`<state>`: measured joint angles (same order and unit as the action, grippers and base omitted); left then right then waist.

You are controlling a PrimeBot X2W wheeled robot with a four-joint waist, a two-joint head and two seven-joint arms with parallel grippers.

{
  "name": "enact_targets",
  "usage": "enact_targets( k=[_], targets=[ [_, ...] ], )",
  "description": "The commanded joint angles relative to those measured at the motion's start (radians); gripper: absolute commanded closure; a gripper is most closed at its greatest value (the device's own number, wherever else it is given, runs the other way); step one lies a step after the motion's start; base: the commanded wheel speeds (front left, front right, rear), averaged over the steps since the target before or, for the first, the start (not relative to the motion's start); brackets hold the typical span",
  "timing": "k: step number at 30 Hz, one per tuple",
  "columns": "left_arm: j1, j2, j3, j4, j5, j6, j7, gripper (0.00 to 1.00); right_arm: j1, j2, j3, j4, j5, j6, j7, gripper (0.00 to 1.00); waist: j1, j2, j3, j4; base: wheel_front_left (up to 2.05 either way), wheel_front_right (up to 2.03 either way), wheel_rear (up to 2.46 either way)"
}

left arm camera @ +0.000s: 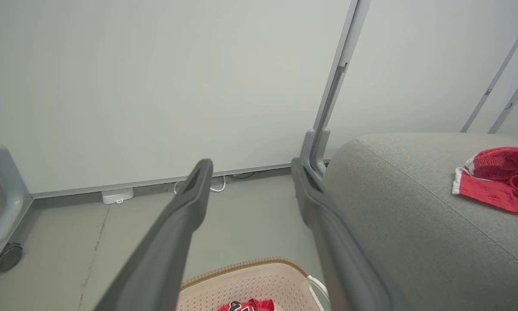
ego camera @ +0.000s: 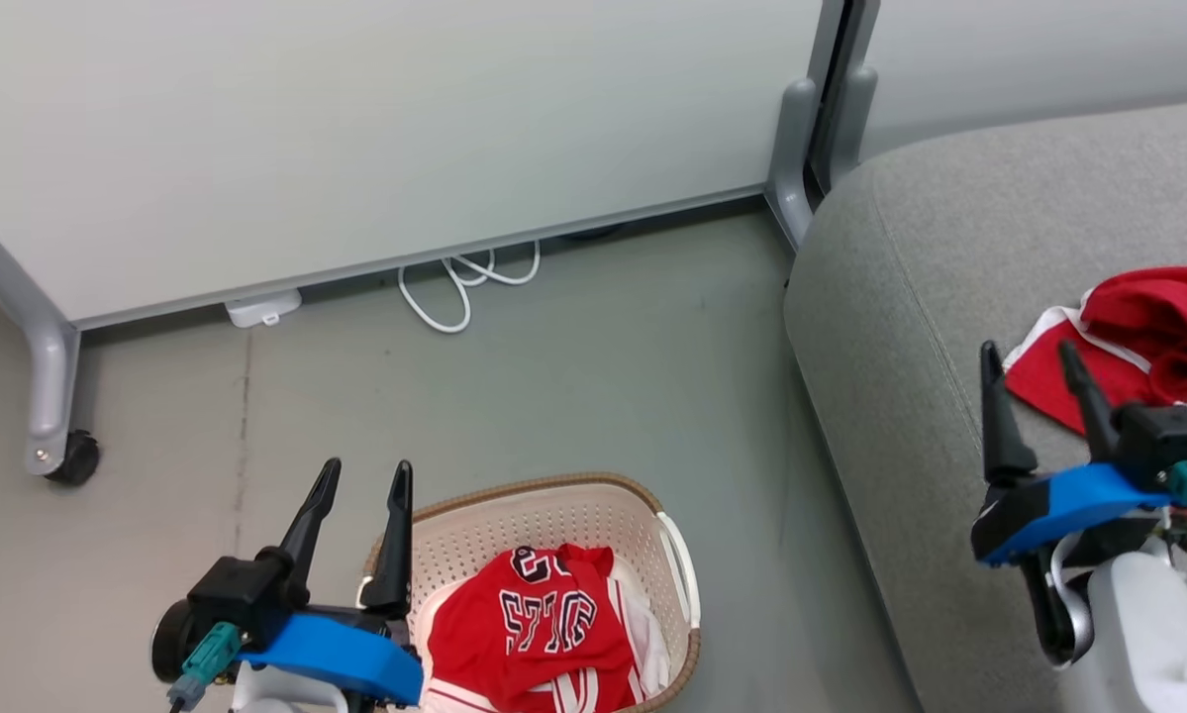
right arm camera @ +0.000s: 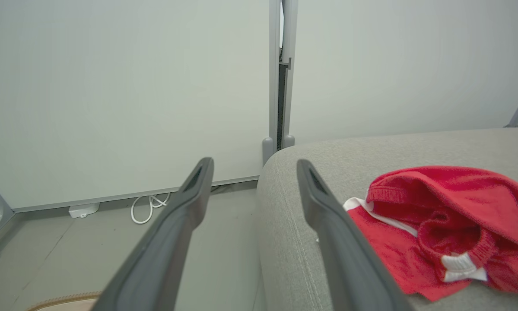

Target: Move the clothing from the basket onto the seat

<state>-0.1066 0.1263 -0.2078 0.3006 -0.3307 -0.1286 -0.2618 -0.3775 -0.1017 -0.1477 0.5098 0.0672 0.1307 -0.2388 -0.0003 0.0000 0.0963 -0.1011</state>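
Observation:
A red jersey (ego camera: 539,629) with black-and-white numbers lies crumpled in the cream basket (ego camera: 553,515) on the floor, bottom centre of the head view. A second red garment (ego camera: 1147,332) with white trim rests on the light-grey seat (ego camera: 910,277) at the right; it also shows in the wrist views (right arm camera: 440,224) (left arm camera: 500,177). My left gripper (ego camera: 367,475) stands open just left of the basket, above its rim, holding nothing. My right gripper (ego camera: 1032,354) is open over the seat, just left of the red garment, empty too.
A pale partition wall (ego camera: 375,129) runs across the back on grey legs, one with a castor (ego camera: 73,456) at the left. A white cable (ego camera: 459,282) loops on the floor beneath it, beside a small white box (ego camera: 261,307). Bare grey floor (ego camera: 593,376) lies between basket and wall.

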Motion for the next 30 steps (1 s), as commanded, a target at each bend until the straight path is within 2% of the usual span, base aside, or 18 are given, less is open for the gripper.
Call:
enact_targets(
  k=[1, 9, 20, 30],
  targets=[
    [0.012, 0.005, 0.013, 0.003, 0.005, -0.003, -0.005, 0.00, 0.035, 0.006, 0.011, -0.023, 0.003, 0.000, 0.009, 0.00, 0.0003, 0.0000, -0.021, 0.017, 0.00, 0.00, 0.00],
    [0.041, -0.012, 0.071, 0.032, 0.027, -0.003, -0.005, 0.00, 0.150, 0.029, 0.027, -0.136, 0.020, 0.000, 0.037, 0.00, 0.0003, 0.0000, -0.067, 0.064, 0.00, 0.00, 0.00],
    [0.030, -0.029, 0.081, 0.065, 0.042, -0.003, -0.005, 0.00, 0.248, 0.046, 0.084, -0.205, 0.020, 0.000, 0.080, 0.00, 0.0003, 0.0000, -0.097, 0.111, 0.00, 0.00, 0.00],
    [0.032, -0.031, 0.100, 0.083, 0.048, -0.003, -0.005, 0.00, 0.268, 0.051, 0.109, -0.238, 0.033, 0.000, 0.094, 0.00, 0.0003, 0.0000, -0.096, 0.123, 0.00, 0.00, 0.00]
  ],
)
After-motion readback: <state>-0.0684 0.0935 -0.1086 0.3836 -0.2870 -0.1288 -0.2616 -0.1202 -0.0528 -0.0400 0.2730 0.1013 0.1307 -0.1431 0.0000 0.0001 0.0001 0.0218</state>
